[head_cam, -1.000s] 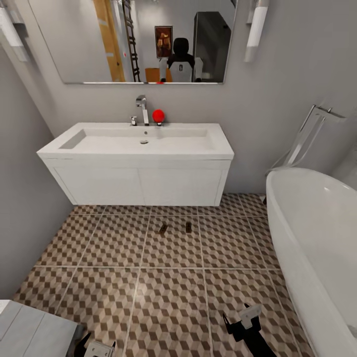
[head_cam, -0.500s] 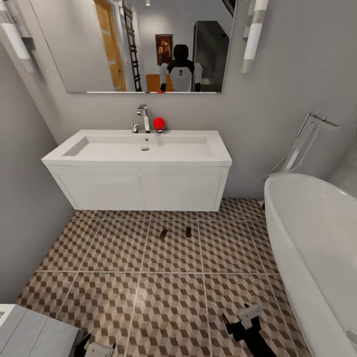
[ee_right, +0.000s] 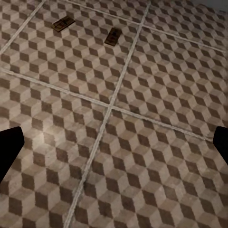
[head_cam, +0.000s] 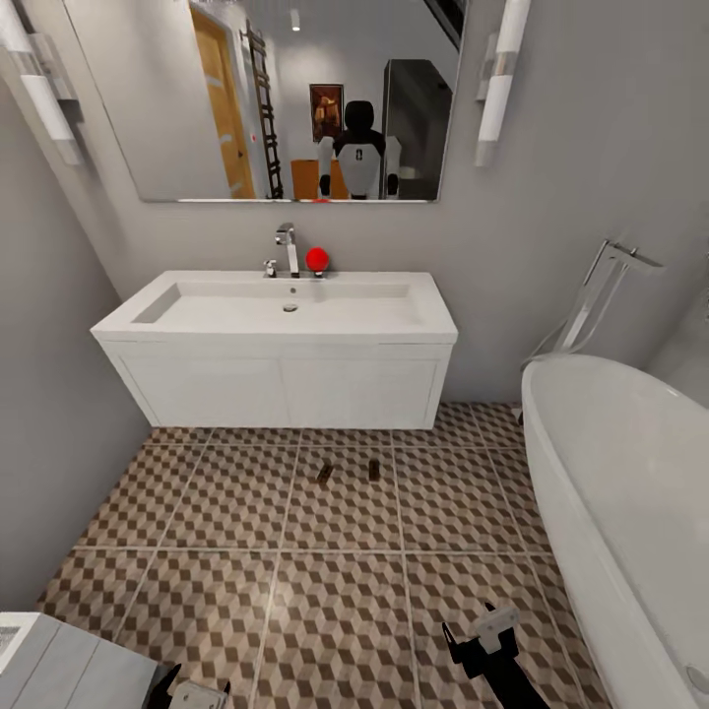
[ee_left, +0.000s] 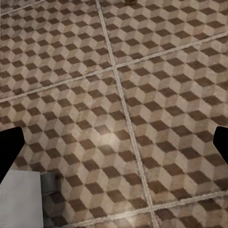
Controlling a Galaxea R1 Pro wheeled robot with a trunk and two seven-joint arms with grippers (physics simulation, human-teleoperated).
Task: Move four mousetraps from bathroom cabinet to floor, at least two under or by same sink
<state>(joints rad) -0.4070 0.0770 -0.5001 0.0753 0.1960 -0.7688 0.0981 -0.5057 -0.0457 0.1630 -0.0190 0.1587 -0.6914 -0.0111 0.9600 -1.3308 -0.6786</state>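
Two small flat brown wooden mousetraps lie on the cube-patterned brown, beige and white tiled bathroom floor, just in front of the long white rectangular sink on its wall-hung vanity: the left one sits at a slant, the right one lies straighter, and they are near each other but apart. From the right wrist camera both traps appear well ahead of the fingers (one at, the other at).

The right gripper hangs low over the tiles beside the rounded white bathtub, jaws spread wide and holding nothing. The left gripper sits low at the frame's bottom edge next to a grey-white slatted unit, its dark fingertips far apart and empty.
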